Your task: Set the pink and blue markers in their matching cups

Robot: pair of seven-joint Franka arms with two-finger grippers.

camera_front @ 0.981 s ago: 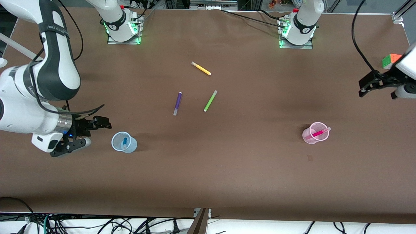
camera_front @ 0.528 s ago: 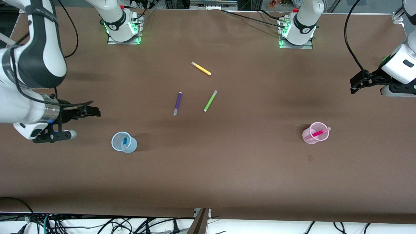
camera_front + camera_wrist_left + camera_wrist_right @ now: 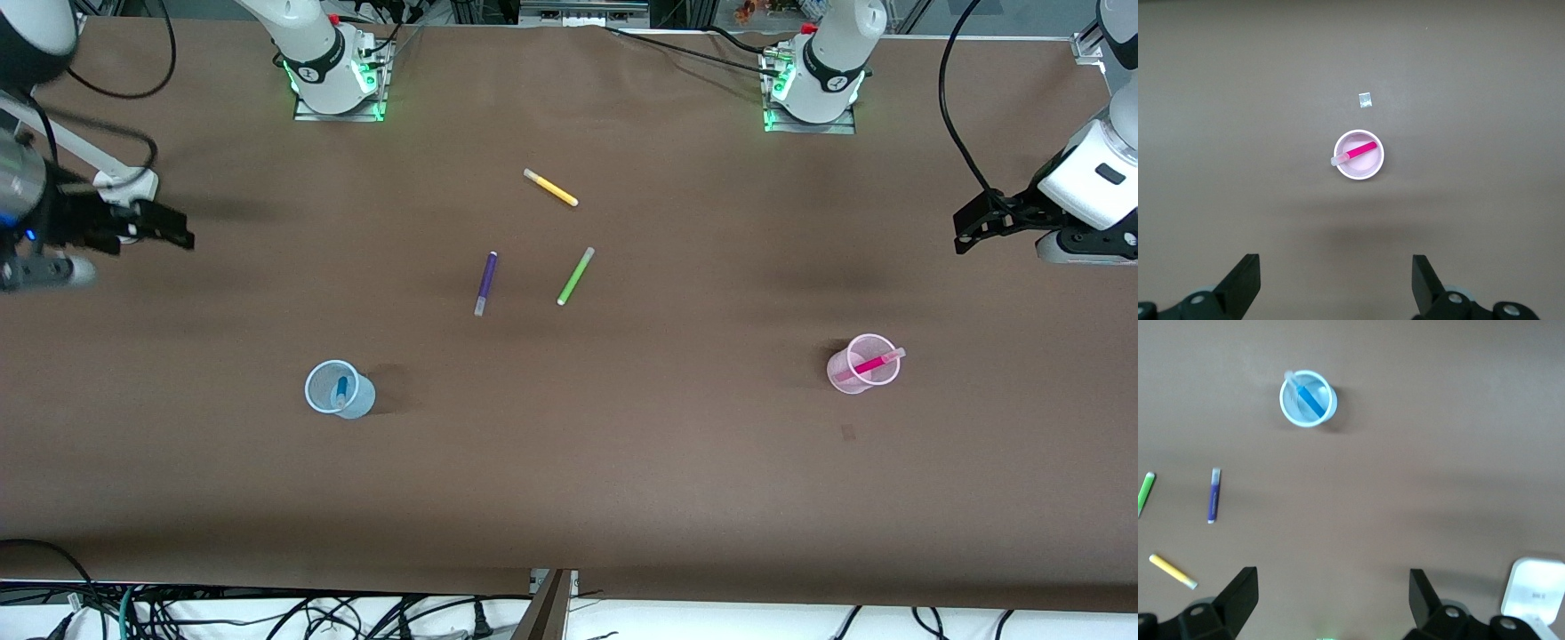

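Note:
The blue marker [image 3: 341, 391] stands inside the pale blue cup [image 3: 332, 388] toward the right arm's end of the table; both also show in the right wrist view, marker [image 3: 1311, 400] in cup [image 3: 1290, 408]. The pink marker [image 3: 874, 363] lies across the inside of the pale pink cup [image 3: 855, 366] toward the left arm's end; the left wrist view shows marker [image 3: 1362, 149] and cup [image 3: 1365, 168]. My right gripper [image 3: 173, 231] is open and empty, high over the table's edge. My left gripper [image 3: 969, 233] is open and empty, raised over the table at its own end.
A purple pen [image 3: 485, 282], a lime-green pen [image 3: 575, 276] and a yellow pen [image 3: 550, 188] lie loose mid-table. A small pale scrap [image 3: 1365, 100] lies near the pink cup. The arm bases [image 3: 333, 76] stand along the table's farthest edge.
My right gripper has drawn away from the blue cup, up and toward its own end of the table. My left gripper has shifted slightly and nearly stopped. Cups and markers have not moved.

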